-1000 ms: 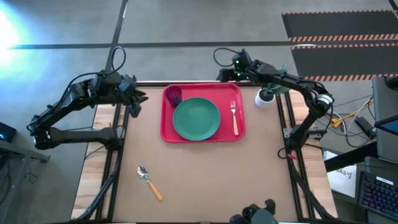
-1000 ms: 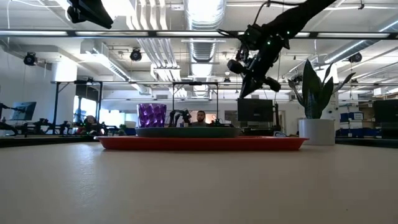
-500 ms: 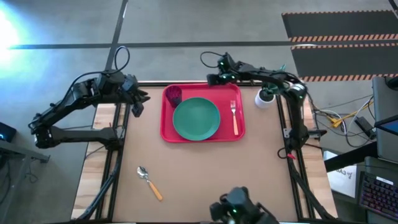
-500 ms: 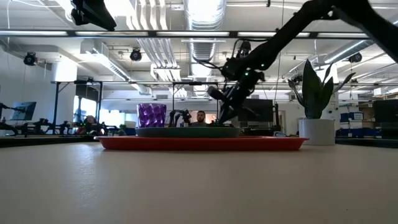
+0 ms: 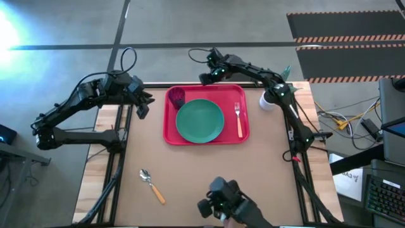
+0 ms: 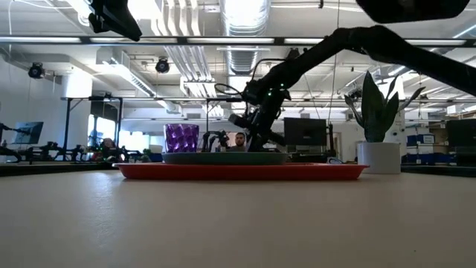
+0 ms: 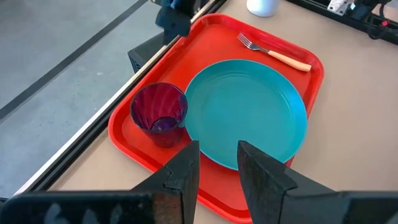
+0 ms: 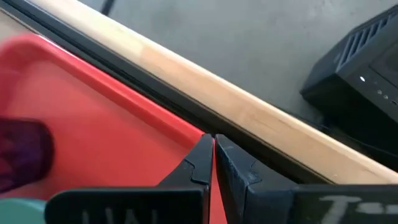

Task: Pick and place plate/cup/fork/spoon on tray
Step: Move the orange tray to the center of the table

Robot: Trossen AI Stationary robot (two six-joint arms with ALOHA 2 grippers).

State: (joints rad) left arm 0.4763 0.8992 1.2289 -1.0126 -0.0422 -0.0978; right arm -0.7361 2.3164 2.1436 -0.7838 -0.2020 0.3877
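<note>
The red tray (image 5: 169,130) lies at the far middle of the table. On it rest the teal plate (image 5: 200,121), the purple cup (image 5: 176,97) at its far left corner, and the fork (image 5: 238,119) along its right side. The spoon (image 5: 152,185) lies on the table at the near left. My right gripper (image 5: 205,77) is shut at the tray's far rim (image 8: 186,127), low over it in the low view (image 6: 254,141). My left gripper (image 5: 140,106) hangs open and empty, high beside the tray's left edge (image 7: 217,163). My right gripper's shut fingertips (image 8: 205,146) stand at the tray's far rim, slanting down from the far side. I cannot tell whether they touch it.
A white pot with a green plant (image 5: 271,99) stands at the far right, beside the tray. A dark device (image 5: 224,201) shows at the table's near edge. A person (image 6: 239,140) sits in the room beyond the table.
My right gripper has gone toward the table's left edge along the tray's far rim and come down, from high above the fork's far end to low near the rim's middle. The tray and what lies on it have kept still.
</note>
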